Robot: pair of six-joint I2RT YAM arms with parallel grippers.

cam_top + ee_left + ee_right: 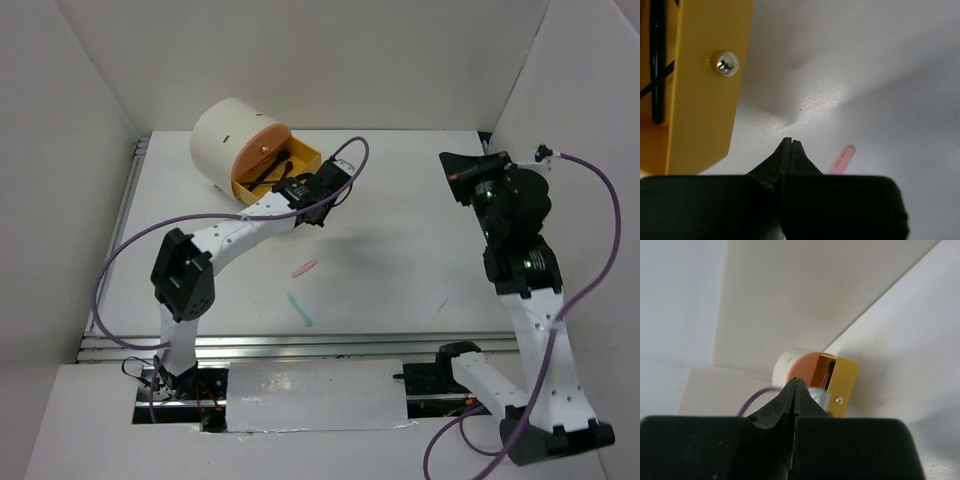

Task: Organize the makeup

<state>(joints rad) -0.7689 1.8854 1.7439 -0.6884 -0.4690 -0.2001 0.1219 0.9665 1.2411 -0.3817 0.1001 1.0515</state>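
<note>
Two makeup sticks lie loose on the tabletop, and black pieces sit in the open drawer.
The pink stick (pixel 304 268) lies flat around the middle of the tabletop (pixel 400 250), and the teal stick (pixel 299 309) lies near it, closer to the near edge; the two do not touch. Slim black makeup pieces (pixel 268 170) lie crossed inside the orange drawer (pixel 300 158), which stands pulled out of the cream round box (pixel 225 140) by the far left corner. The left hand (pixel 790 142) hovers just beside the drawer's front, fingers pressed together on nothing. The right hand (pixel 796 381) is raised over the far right side, well apart from the sticks, its fingers also pressed together and empty.
</note>
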